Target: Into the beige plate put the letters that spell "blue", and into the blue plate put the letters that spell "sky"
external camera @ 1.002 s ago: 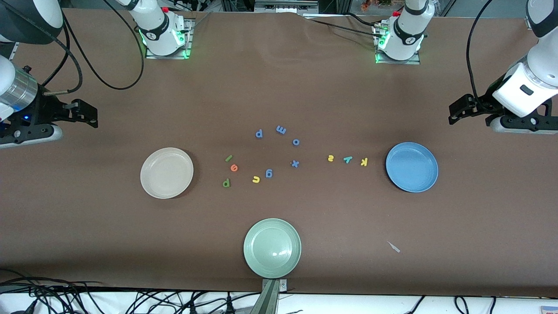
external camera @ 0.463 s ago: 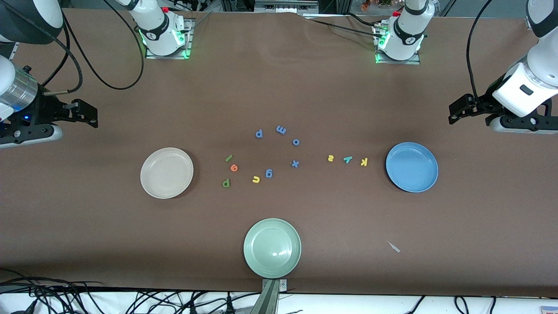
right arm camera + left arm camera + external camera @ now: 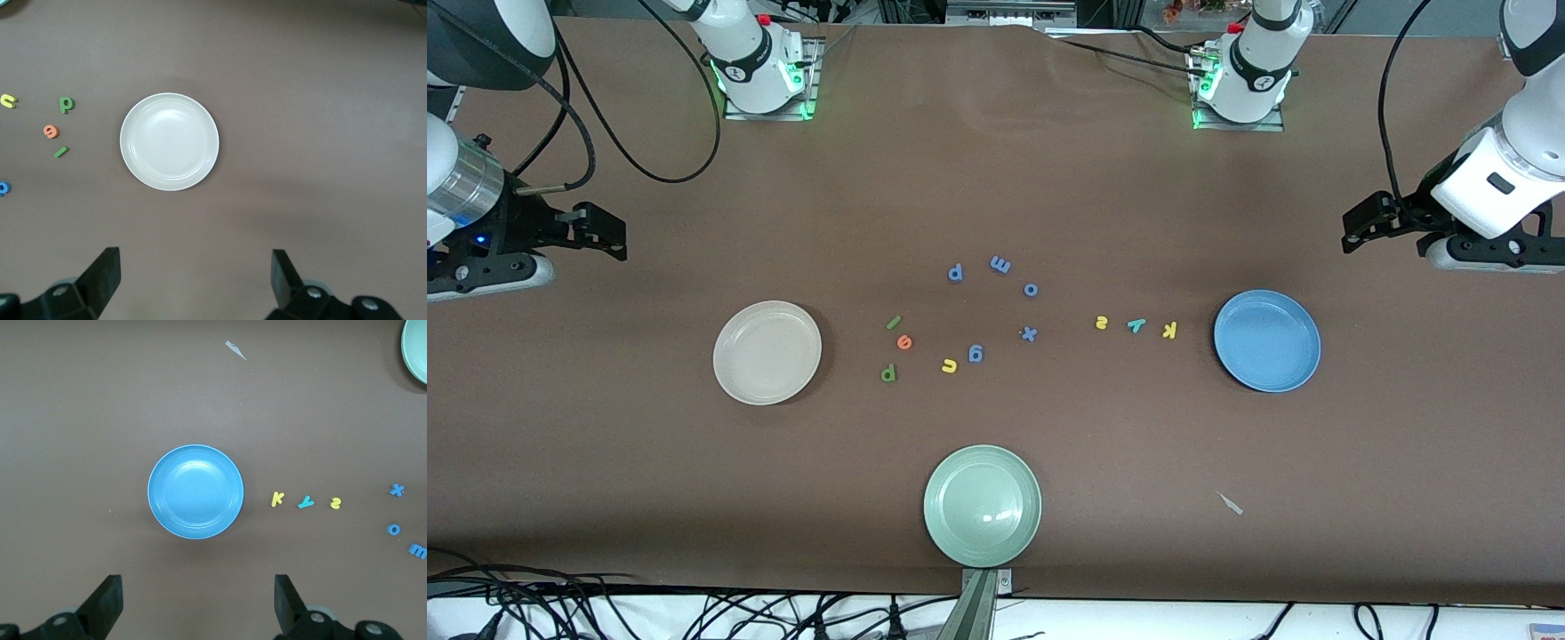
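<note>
Both arms wait at the ends of the table, raised above the brown cloth. The left gripper (image 3: 193, 603) hangs with its fingers spread wide and nothing between them, above the table at the left arm's end, and the right gripper (image 3: 190, 280) does the same at the right arm's end. The beige plate (image 3: 767, 352) lies toward the right arm's end, and the blue plate (image 3: 1266, 340) toward the left arm's end. Near the beige plate lie the green l (image 3: 893, 323), orange e (image 3: 904, 341), green p (image 3: 888, 372) and yellow u (image 3: 949, 364), all on the cloth. In a row beside the blue plate lie the yellow s (image 3: 1102, 323), teal y (image 3: 1136, 325) and yellow k (image 3: 1169, 330), the k nearest to the plate. The blue letters (image 3: 1000, 264) sit mid-table, and a green plate (image 3: 982, 505) lies nearest the front camera.
</note>
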`<move>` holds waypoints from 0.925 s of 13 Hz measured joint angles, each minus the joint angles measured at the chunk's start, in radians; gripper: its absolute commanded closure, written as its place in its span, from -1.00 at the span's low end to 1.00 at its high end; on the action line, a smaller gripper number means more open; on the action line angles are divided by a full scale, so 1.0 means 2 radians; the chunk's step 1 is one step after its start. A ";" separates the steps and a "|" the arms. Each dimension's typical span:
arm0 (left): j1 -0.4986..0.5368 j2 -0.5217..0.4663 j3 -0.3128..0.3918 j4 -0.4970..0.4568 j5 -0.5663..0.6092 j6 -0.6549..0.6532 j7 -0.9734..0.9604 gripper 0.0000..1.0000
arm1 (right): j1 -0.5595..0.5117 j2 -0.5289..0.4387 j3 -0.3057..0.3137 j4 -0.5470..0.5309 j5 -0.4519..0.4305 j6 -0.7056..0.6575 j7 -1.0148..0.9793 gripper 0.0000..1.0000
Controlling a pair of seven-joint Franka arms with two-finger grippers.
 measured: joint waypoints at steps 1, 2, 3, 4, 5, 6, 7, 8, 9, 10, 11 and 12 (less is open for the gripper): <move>0.000 0.000 0.000 0.000 0.000 0.000 0.000 -1.00 | 0.000 0.000 0.000 0.000 0.000 0.000 0.000 -1.00; 0.000 0.000 0.000 0.000 0.000 0.000 0.000 -1.00 | 0.000 0.000 0.000 0.000 0.000 0.000 0.000 -1.00; 0.000 0.000 0.000 0.000 0.000 0.000 0.000 -1.00 | 0.000 0.000 0.000 0.000 0.000 0.000 0.001 -1.00; 0.000 0.000 0.000 0.000 0.000 0.000 0.000 -1.00 | 0.000 0.000 0.000 0.000 0.000 0.000 0.001 -1.00; 0.000 0.000 0.000 0.000 0.000 0.000 0.000 -1.00 | 0.000 0.000 0.000 0.000 0.000 0.000 0.001 -1.00; 0.000 0.000 0.000 0.000 0.000 0.000 0.000 -1.00 | 0.000 0.000 0.000 0.000 0.000 0.000 0.001 -1.00; 0.000 0.000 0.000 0.000 0.000 0.000 0.000 -1.00 | 0.000 0.000 0.001 0.000 0.003 0.000 0.001 -1.00; 0.000 0.000 0.000 0.000 0.000 0.000 0.000 -1.00 | 0.000 0.000 0.001 0.000 0.010 0.000 0.001 -1.00; 0.000 0.000 0.000 0.000 0.000 0.000 0.000 -1.00 | 0.001 0.000 0.001 0.000 0.019 0.000 0.001 -1.00; 0.000 0.000 0.000 0.000 0.000 0.000 0.000 -1.00 | 0.001 0.000 0.001 0.000 0.025 0.000 0.001 -1.00; 0.000 0.000 0.000 0.000 0.000 0.000 0.000 -1.00 | 0.001 0.000 0.001 0.000 0.027 0.000 0.001 -1.00; 0.000 0.000 0.000 0.000 0.000 0.000 0.000 -1.00 | 0.001 0.000 0.001 0.000 0.027 0.000 0.001 -1.00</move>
